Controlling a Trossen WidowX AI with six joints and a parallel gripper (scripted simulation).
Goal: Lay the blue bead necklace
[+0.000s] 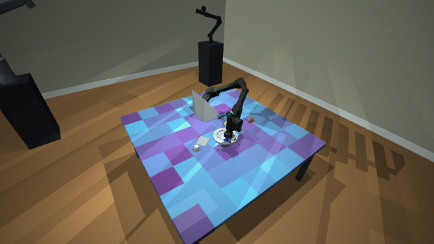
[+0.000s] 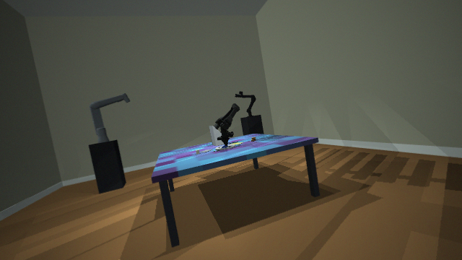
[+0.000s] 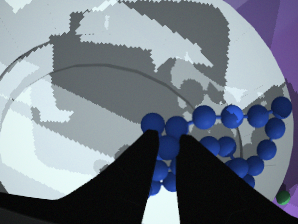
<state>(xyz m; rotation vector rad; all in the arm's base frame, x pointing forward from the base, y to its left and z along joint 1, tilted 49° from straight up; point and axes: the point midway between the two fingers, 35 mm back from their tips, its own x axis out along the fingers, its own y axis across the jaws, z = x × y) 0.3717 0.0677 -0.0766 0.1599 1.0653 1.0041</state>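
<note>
My gripper points down over the round white bead board. It is shut on the blue bead necklace, with a bead between the fingertips in the wrist view. From the fingers, a bent run of beads extends to the right over the board's outer part and turns back in a loop near its edge. More beads lie below the tips, partly hidden by the fingers. The curved groove line shows left of and above the fingers. Whether any bead sits in the groove I cannot tell.
A green bead lies just off the board's edge. A white tile and a small pale cube lie beside the board. An upright grey panel stands behind. An orange-brown object lies on the far side.
</note>
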